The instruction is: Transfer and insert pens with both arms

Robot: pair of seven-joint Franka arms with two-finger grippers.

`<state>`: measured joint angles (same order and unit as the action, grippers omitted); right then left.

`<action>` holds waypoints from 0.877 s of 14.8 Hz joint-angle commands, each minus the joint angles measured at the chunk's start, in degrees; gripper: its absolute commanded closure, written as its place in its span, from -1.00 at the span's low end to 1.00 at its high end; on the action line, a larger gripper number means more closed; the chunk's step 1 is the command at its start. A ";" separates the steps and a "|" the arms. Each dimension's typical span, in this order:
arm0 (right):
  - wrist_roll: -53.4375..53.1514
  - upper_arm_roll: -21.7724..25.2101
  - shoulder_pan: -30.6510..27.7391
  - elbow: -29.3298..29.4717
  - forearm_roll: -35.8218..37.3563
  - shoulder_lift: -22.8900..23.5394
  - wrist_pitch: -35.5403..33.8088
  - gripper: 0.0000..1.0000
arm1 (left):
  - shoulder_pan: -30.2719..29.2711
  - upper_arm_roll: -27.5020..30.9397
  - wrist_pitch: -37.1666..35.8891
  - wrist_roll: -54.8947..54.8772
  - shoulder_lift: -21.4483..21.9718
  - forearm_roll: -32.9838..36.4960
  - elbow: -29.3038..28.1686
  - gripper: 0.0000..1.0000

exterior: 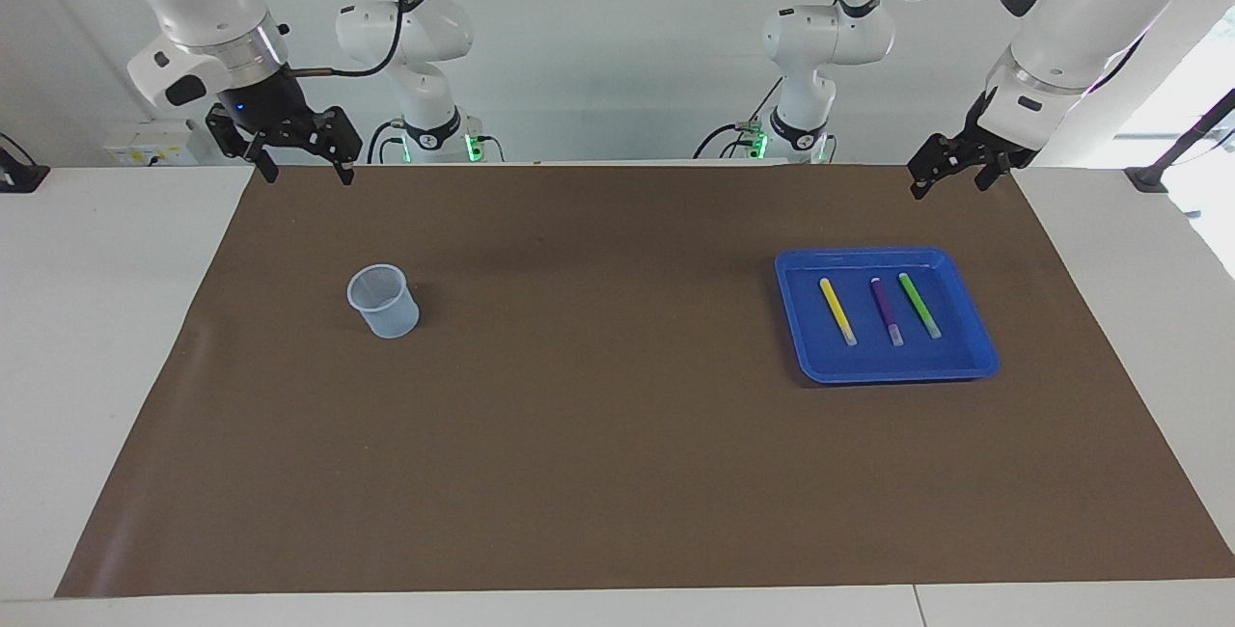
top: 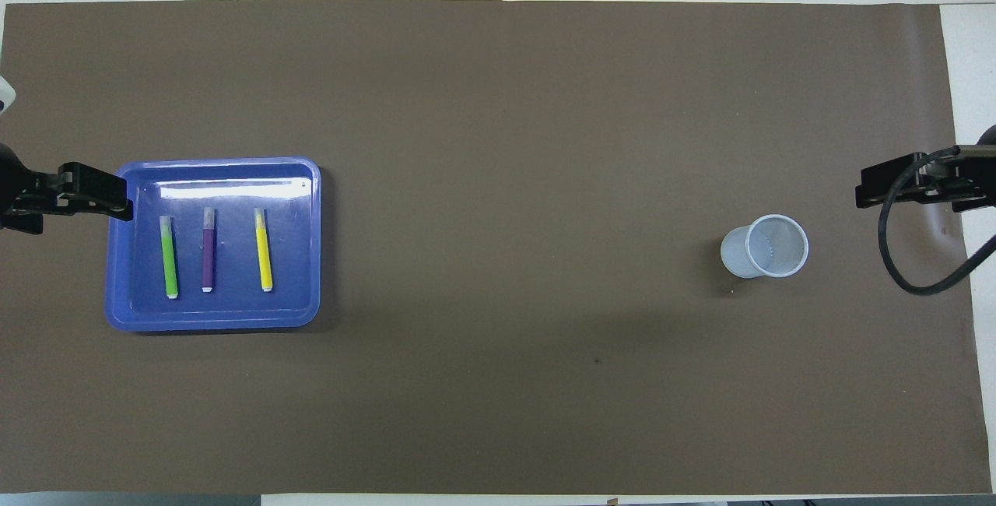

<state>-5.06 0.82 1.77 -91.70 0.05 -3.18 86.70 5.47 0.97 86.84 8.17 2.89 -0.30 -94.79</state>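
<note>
The left claw (exterior: 950, 176) hangs spread and empty above the counter's robot-side edge, at the left arm's end. Below it, a little farther out on the counter, sits the shallow blue plastic tray (exterior: 976, 330), and in the tray lie the three slim marker pens, side by side and apart from one another: the green pen (exterior: 919, 305) closest to the claw's side, the purple pen (exterior: 887, 311) in the middle, the yellow pen (exterior: 837, 311) toward the counter's centre. Each lies flat with its pale end pointing away from the robots.

The right claw (exterior: 301, 160) also stands spread and empty, raised over the robot-side edge of the brown paper mat (exterior: 617, 473) at the right arm's end. The translucent pale plastic cup (exterior: 382, 300) stands upright below it, farther out, well apart from the tray.

Nothing is grasped yet. The pens look light, stiff and smooth, likely to roll or slide on the glossy tray floor. A pinch across the coloured barrel near its middle seems safest, coming straight down so the neighbouring pens stay put. The cup looks light too and could tip if a pen strikes its rim.
</note>
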 commanded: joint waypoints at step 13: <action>1.37 -0.21 -0.90 -0.76 -1.11 -0.51 0.31 -1.00 | -2.91 0.70 8.25 -1.23 2.91 -0.14 -7.85 -1.00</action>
<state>-5.06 0.82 1.78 -91.71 0.05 -3.18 86.70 4.51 1.58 91.33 8.17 3.10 -0.28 -97.13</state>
